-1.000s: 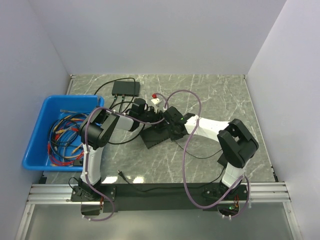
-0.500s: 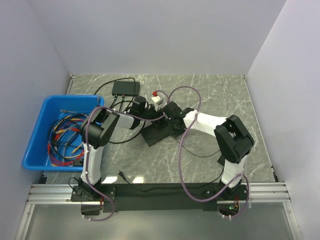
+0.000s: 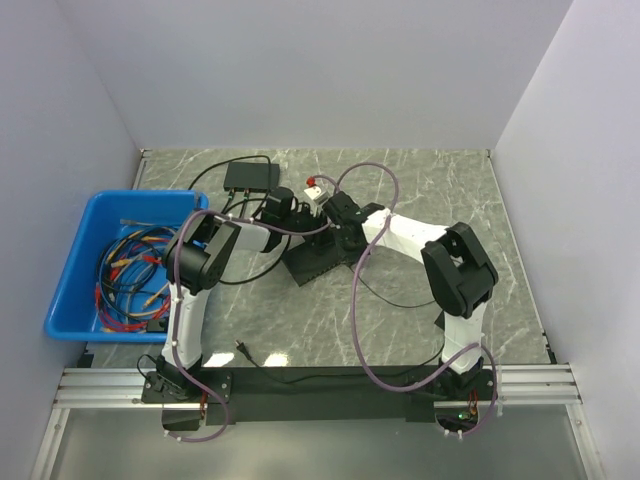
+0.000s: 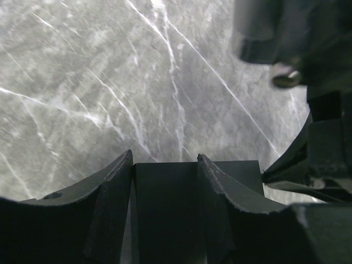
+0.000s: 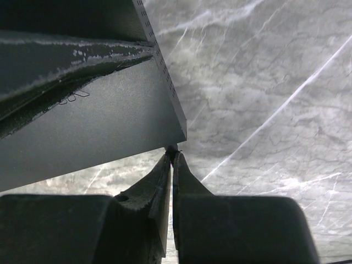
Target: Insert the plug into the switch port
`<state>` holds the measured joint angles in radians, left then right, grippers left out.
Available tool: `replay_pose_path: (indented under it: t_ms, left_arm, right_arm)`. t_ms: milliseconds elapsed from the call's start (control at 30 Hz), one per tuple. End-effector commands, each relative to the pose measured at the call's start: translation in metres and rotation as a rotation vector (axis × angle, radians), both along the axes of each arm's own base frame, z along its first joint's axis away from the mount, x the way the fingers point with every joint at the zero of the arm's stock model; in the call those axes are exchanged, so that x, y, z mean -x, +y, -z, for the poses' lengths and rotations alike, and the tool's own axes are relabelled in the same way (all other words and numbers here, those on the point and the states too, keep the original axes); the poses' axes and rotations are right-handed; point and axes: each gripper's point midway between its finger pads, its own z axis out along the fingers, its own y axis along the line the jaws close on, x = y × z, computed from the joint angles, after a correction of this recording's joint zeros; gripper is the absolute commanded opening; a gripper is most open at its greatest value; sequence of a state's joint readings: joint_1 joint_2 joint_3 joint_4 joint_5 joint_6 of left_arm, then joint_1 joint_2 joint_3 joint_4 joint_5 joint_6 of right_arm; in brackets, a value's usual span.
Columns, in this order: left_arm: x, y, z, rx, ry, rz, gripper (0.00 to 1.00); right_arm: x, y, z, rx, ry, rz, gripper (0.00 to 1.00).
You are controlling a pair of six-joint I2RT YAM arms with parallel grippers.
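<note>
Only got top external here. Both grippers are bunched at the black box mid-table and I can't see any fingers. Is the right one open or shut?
Observer: Shut. In the right wrist view, the right gripper has its fingers pressed together, with the tips just by a corner of the black box.
Operator: Holding a plug?
Observer: None that I can make out between those fingers. There's only a tiny dark speck at the tips.
Operator: Left side?
Observer: The left gripper has a finger on each side of the box's edge. I can't tell whether it is clamped.
</note>
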<state>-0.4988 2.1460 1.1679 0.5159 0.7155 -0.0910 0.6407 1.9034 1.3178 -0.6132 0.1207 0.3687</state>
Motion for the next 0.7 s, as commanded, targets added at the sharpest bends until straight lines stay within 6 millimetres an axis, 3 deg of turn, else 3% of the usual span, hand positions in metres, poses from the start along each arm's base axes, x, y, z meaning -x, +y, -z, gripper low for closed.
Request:
replay_pose_path:
  t_ms: [0, 200, 600, 667]
  left_arm:
    - [0.122, 0.000, 0.080, -0.137, 0.403, 0.251, 0.52]
    - [0.123, 0.000, 0.082, -0.146, 0.411, 0.259, 0.52]
    - [0.123, 0.000, 0.086, -0.140, 0.440, 0.272, 0.52]
    - [0.122, 0.000, 0.085, -0.134, 0.443, 0.270, 0.51]
  right_arm:
    - [-0.139, 0.056, -0.100, -0.297, -0.532, 0.116, 0.00]
    - [-0.147, 0.059, -0.088, -0.298, -0.536, 0.121, 0.00]
    - [-0.158, 0.055, -0.107, -0.284, -0.598, 0.120, 0.00]
    - [-0.158, 0.054, -0.111, -0.287, -0.605, 0.118, 0.04]
